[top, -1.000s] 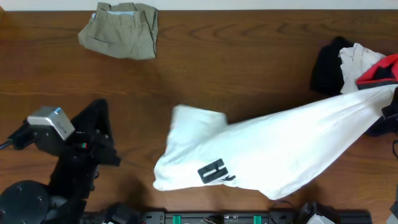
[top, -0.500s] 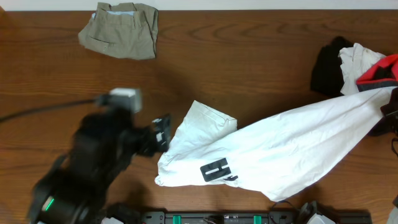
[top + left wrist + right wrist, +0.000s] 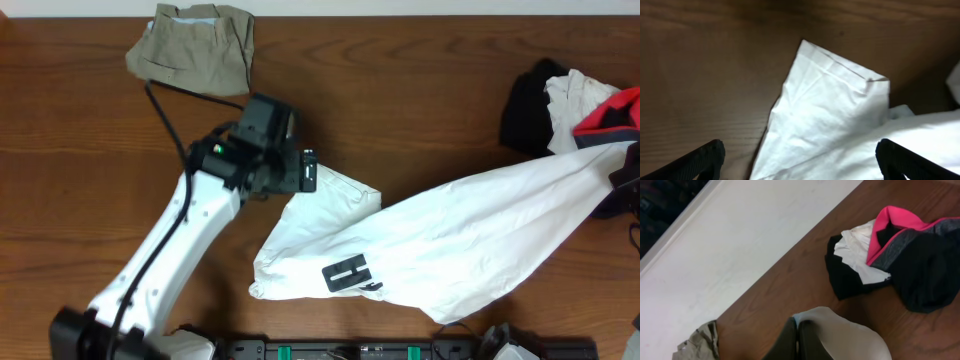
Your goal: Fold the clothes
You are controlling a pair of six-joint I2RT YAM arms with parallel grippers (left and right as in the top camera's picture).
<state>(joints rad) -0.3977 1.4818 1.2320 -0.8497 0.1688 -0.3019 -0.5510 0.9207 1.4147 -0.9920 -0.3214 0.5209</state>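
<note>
Along the front edge of the table (image 3: 420, 110), the white top (image 3: 450, 250) lies slanted and rumpled, its black mark (image 3: 347, 273) facing up and one sleeve (image 3: 335, 200) jutting out at the left. The left gripper (image 3: 307, 172) hovers at that sleeve's corner, jaws spread wide and empty. At the right edge, the right gripper (image 3: 797, 339) is pinched tight on the top's other end. The step in hand looks like spreading the top flat. Next, the left jaws probably need to drop onto the sleeve's edge and close. Farther back lie a mixed pile (image 3: 570, 100) and a khaki garment (image 3: 195, 45).
</note>
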